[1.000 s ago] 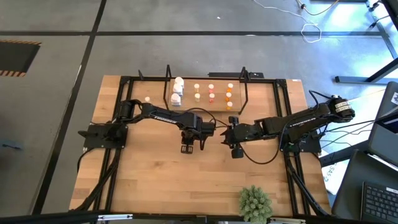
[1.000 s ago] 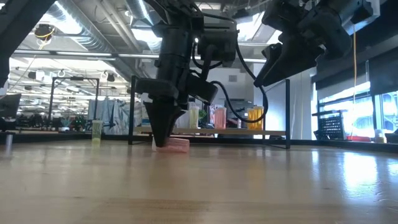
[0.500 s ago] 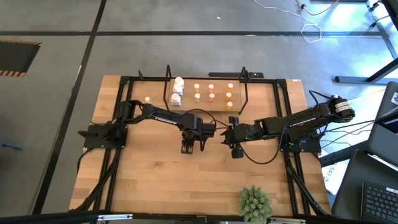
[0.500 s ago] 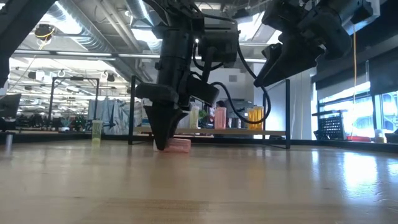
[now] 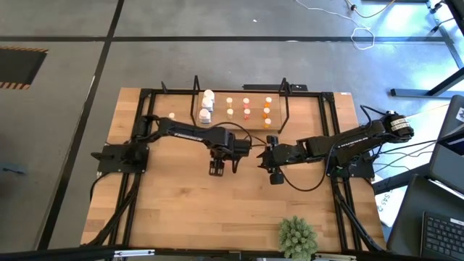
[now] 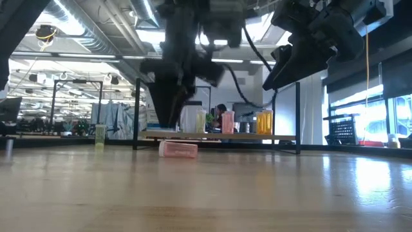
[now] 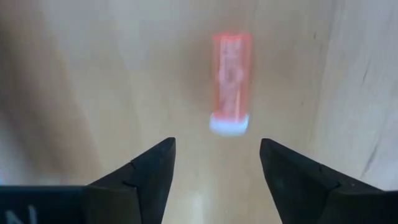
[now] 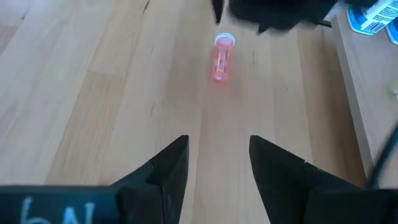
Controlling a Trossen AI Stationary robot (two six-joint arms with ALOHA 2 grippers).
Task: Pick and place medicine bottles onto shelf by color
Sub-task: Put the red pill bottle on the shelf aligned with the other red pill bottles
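From above, the left pincer (image 5: 223,165) hangs over mid-counter (image 5: 181,217), just nearer than the shelf (image 5: 241,110), while the right pincer (image 5: 271,172) waits close by on its right, so the left arm looks the nearer one to the fallen pink bottle, which this view does not show. At counter level the pink bottle (image 6: 178,149) lies on its side directly beneath the raised left pincer, apart from it. The left wrist camera shows that pincer spread and empty, the bottle's long axis running straight away between its fingers (image 7: 152,163), and the right wrist camera shows its own pincer (image 8: 217,163) likewise parted, with the bottle well ahead.
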